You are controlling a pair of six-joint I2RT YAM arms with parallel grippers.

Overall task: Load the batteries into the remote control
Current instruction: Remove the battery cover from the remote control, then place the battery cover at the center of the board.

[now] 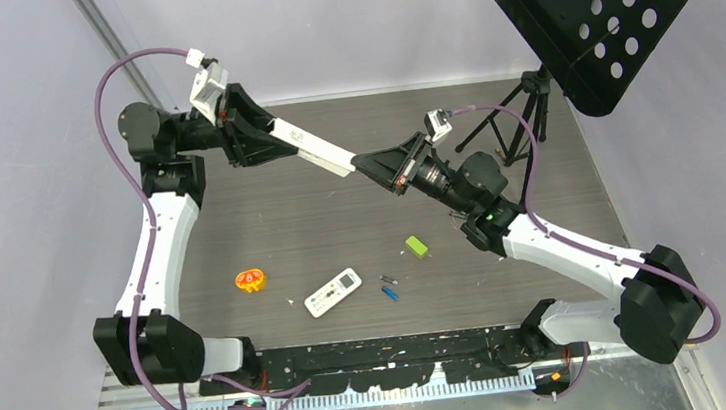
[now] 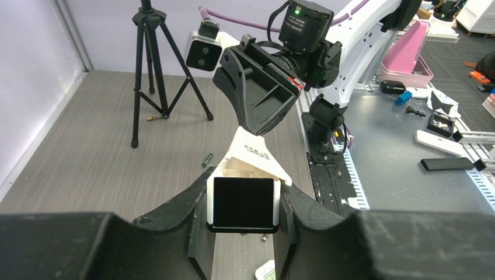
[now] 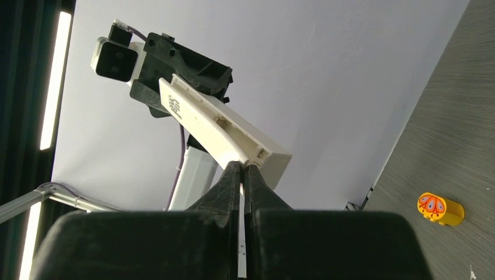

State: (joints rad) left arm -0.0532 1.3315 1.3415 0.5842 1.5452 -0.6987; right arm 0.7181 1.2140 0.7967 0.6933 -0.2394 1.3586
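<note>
Left gripper [image 1: 280, 136] clamps the long remote [image 1: 319, 151] aloft, likely so the right gripper [image 1: 359, 165], pressed together, can pry its end.

The long remote [image 1: 313, 147] hangs over the far half of the counter [image 1: 240, 222], the left pincer [image 1: 285, 144] gripping its left end and the right pincer [image 1: 361, 164] pressing closed against its right end. Nearer the arms lie, left to right, a toy [image 1: 249, 280], a shorter remote [image 1: 332, 292] and the batteries [image 1: 388, 289], with a block [image 1: 416, 247] behind them to the right.
</note>
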